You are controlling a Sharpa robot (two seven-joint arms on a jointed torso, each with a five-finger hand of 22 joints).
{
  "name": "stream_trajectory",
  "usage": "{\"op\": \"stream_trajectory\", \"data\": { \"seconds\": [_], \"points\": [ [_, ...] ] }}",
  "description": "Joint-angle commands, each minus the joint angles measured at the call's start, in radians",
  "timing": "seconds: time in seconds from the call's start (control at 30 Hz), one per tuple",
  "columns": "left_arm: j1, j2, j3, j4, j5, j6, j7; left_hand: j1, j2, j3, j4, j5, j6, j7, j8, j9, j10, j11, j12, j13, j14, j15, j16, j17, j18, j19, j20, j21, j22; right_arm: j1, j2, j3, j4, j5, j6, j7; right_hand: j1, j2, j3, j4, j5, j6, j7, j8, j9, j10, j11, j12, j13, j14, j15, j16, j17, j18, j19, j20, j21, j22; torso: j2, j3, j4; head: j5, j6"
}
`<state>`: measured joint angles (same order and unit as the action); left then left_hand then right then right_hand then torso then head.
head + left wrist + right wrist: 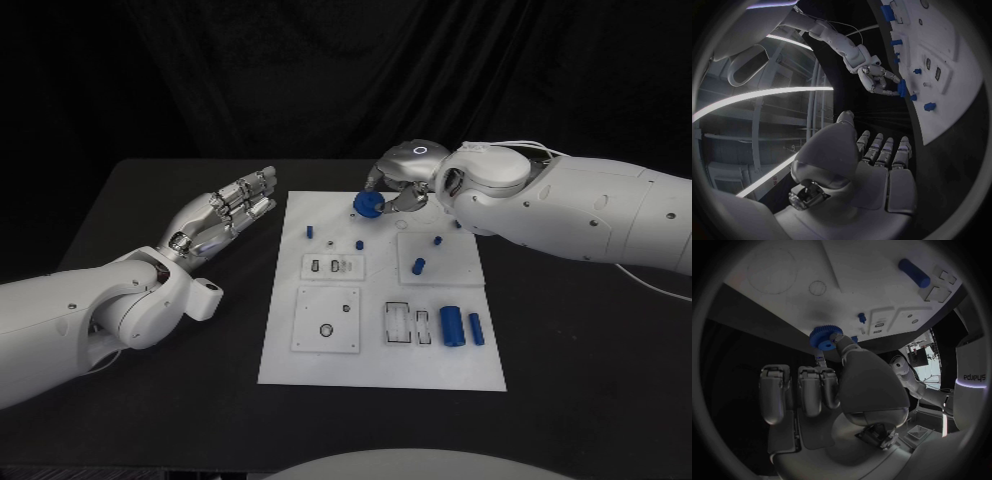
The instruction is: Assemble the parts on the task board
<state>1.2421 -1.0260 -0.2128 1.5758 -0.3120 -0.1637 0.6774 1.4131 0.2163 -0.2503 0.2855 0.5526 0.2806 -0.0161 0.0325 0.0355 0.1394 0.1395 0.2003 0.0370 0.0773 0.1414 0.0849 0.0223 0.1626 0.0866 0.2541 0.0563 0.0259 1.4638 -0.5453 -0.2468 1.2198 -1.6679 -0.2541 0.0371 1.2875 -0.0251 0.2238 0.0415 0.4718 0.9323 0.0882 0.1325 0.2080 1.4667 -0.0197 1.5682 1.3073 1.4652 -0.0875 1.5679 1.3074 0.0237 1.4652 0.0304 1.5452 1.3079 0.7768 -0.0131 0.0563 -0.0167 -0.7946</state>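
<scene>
**Materials and surface finish**

Task board [378, 345]: smooth, matt white plate. Gear [824, 337] between the right hand's [400, 186] fingertips: blue, plastic-looking, toothed rim. Hands: silver, metallic sheen, left hand [224, 215] included. Table [173, 400]: matt black.

Two white robot arms reach toward the task board [381, 300], one from each side.

The left hand [219, 215] lies just beside the board's left edge, palm inward, fingers straight and apart, holding nothing. The right hand [400, 185] hangs over the board's far edge, wrist bent downward, pinching a blue gear [369, 203] between thumb and fingertip, its other fingers curled beside it.
</scene>
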Motion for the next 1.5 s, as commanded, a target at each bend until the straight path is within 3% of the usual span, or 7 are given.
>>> {"op": "stream_trajectory", "data": {
  "seconds": [0.03, 0.47, 1.0, 1.5],
  "points": [
    [0.002, 0.003, 0.001, -0.001, -0.004, 0.010, 0.128, 0.009, -0.002, 0.005, -0.001, 0.004, -0.008, 0.001, 0.002, -0.001, -0.007, 0.003, -0.005, -0.001, 0.001, 0.007, 0.004, 0.002, 0.018, 0.000, 0.007, 0.003, 0.001, -0.006, 0.016, 0.001, -0.014, -0.006, 0.021, -0.001, -0.006, -0.002, 0.009, 0.013, 0.002, 0.022, -0.028, 0.101, 0.227, 0.104, -0.001, 0.003, 0.263, 0.106, 0.002, 0.003, 0.263, -0.017, 0.089, -0.003, 0.004, 0.253, -0.001, -0.0002, -0.0012, -0.001, -0.003],
    [0.002, 0.009, 0.001, -0.005, -0.004, 0.014, 0.123, 0.012, -0.003, 0.007, -0.003, 0.008, -0.008, 0.001, 0.002, -0.001, -0.007, 0.003, -0.005, 0.000, 0.001, 0.008, 0.004, 0.002, 0.018, 0.001, 0.009, 0.004, 0.002, -0.016, 0.056, 0.001, -0.054, -0.006, 0.055, -0.011, -0.012, -0.005, 0.019, 0.015, -0.010, 0.007, -0.024, 0.083, 0.222, 0.104, 0.002, 0.003, 0.263, 0.106, 0.008, 0.003, 0.263, -0.014, 0.083, 0.002, -0.005, 0.250, -0.001, -0.0003, -0.0019, -0.001, -0.007],
    [0.002, 0.012, 0.001, -0.007, -0.004, 0.015, 0.122, 0.015, -0.003, 0.008, -0.005, 0.012, -0.009, 0.001, 0.002, -0.001, -0.008, 0.003, -0.005, 0.000, 0.001, 0.009, 0.004, 0.001, 0.018, 0.001, 0.010, 0.005, 0.002, -0.018, 0.079, 0.001, -0.063, -0.006, 0.077, -0.011, -0.031, -0.018, 0.048, 0.027, -0.049, -0.066, -0.028, 0.004, 0.190, 0.104, 0.000, 0.003, 0.263, 0.106, 0.012, 0.003, 0.263, -0.006, 0.062, 0.009, -0.034, 0.239, -0.001, -0.0009, -0.0013, -0.004, -0.009],
    [0.002, 0.011, 0.001, -0.006, -0.004, 0.016, 0.121, 0.017, -0.003, 0.009, -0.006, 0.014, -0.008, 0.001, 0.002, -0.001, -0.008, 0.003, -0.005, -0.001, 0.002, 0.009, 0.004, 0.001, 0.018, 0.001, 0.011, 0.004, 0.002, -0.020, 0.098, 0.001, -0.077, -0.006, 0.124, -0.036, -0.034, -0.028, 0.069, 0.029, -0.067, -0.106, -0.028, -0.046, 0.153, 0.104, -0.001, 0.003, 0.263, 0.106, 0.013, 0.003, 0.263, 0.002, 0.042, 0.009, -0.064, 0.228, -0.001, -0.0004, -0.0018, -0.004, -0.008]
  ]
}}
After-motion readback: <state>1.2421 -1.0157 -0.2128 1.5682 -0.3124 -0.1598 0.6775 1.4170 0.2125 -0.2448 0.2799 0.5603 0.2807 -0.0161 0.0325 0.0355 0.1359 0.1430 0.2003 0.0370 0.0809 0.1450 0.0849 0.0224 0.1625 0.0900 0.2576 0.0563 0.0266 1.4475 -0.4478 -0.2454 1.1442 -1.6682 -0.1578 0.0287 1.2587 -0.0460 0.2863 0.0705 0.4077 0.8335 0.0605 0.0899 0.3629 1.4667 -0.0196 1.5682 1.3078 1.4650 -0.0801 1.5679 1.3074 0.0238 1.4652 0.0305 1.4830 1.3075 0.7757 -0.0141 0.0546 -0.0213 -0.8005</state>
